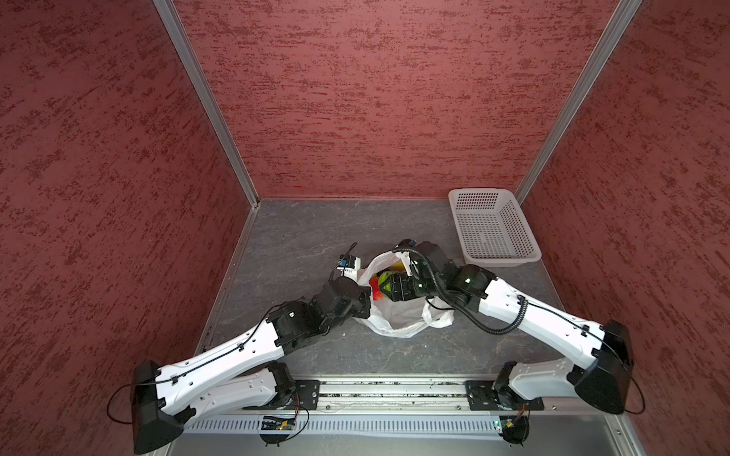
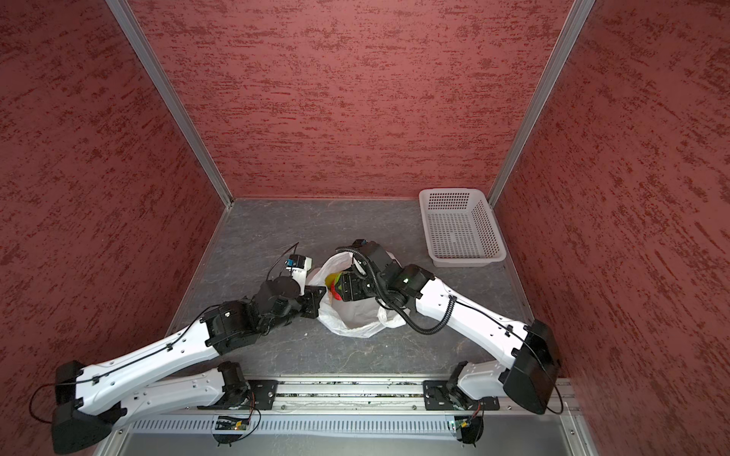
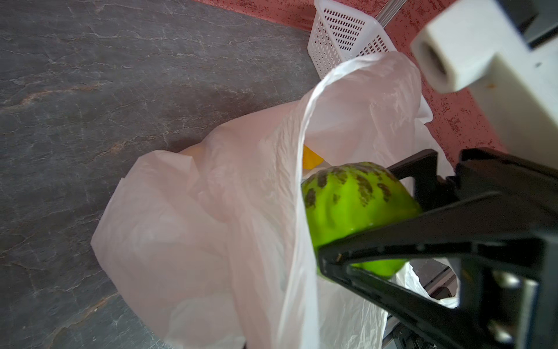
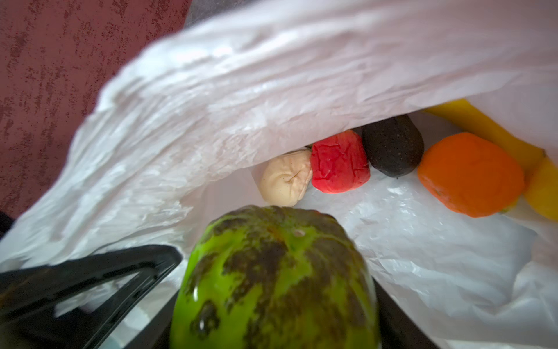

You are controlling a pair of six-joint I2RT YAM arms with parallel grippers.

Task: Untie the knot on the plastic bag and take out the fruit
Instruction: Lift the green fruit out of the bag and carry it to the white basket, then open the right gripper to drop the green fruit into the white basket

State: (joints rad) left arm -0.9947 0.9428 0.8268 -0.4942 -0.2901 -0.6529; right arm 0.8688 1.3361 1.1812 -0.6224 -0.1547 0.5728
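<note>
The plastic bag [image 1: 399, 321] lies open on the tabletop [image 1: 316, 237]. The right gripper [image 3: 359, 211] is spread wide around the green mango [image 4: 277, 278] at its mouth. The left gripper [image 1: 366, 304], clamped shut, seems to pinch the rim. Lift slow and straight, keep that rim taut, then probably swing to the basket [image 1: 527, 254].

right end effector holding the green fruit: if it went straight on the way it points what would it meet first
Probably the pale round fruit, lying just past the green fruit that the right end effector grips, inside the bag; depth is unclear.
</note>
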